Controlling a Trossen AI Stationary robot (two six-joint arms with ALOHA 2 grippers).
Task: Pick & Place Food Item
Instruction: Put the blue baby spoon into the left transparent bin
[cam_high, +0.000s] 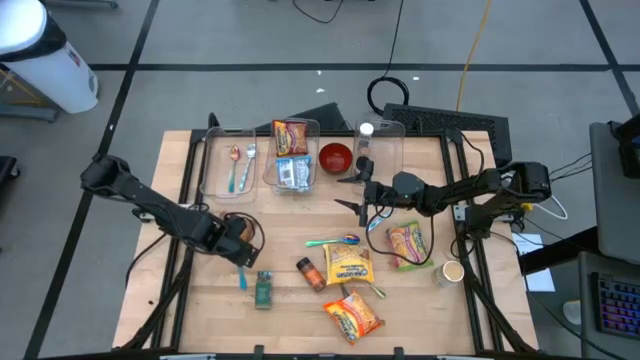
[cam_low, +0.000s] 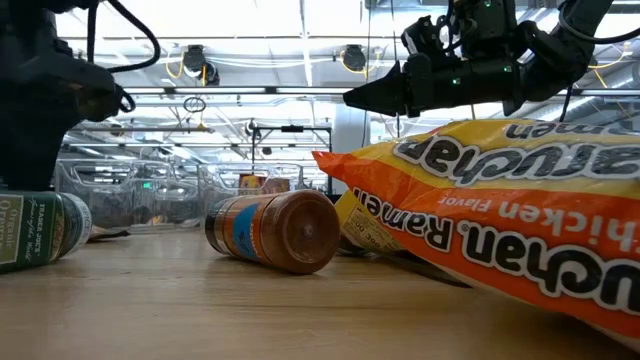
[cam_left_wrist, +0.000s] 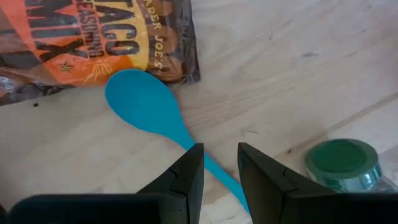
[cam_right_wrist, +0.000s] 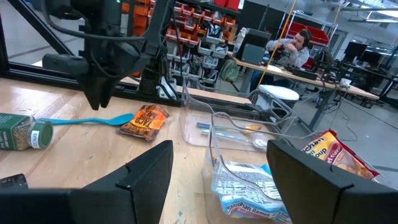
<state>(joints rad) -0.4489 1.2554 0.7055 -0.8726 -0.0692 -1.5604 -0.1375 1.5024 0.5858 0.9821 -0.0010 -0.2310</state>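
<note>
The left tool (cam_left_wrist: 220, 177) is held slightly parted astride the blue spoon's (cam_left_wrist: 149, 112) handle on the counter (cam_left_wrist: 292, 68), unpinched; a taco seasoning packet (cam_left_wrist: 93, 37) and green-lidded jar (cam_left_wrist: 341, 163) lie close by. The right tool (cam_high: 357, 190) is spread, empty.

The wooden desk (cam_high: 420, 300) carried a scatter of things. Toward twelve o'clock stood three clear bins (cam_high: 293, 160), one with spoons, one with food packets, one with a small bottle, and a red bowl (cam_high: 335, 157) sat between the last two. Near the centre lay a green-and-blue spoon (cam_high: 333, 241). Just toward six o'clock of it lay a yellow noodle packet (cam_high: 348, 266), with a brown spice jar (cam_high: 310, 273) on its side at its nine o'clock. A green-lidded jar (cam_high: 263, 289) and a blue spoon (cam_high: 241, 275) lay toward eight o'clock. An orange ramen packet (cam_high: 353, 316) lay at six o'clock, a snack bag (cam_high: 408, 243) and a paper cup (cam_high: 453, 271) toward four o'clock.
</note>
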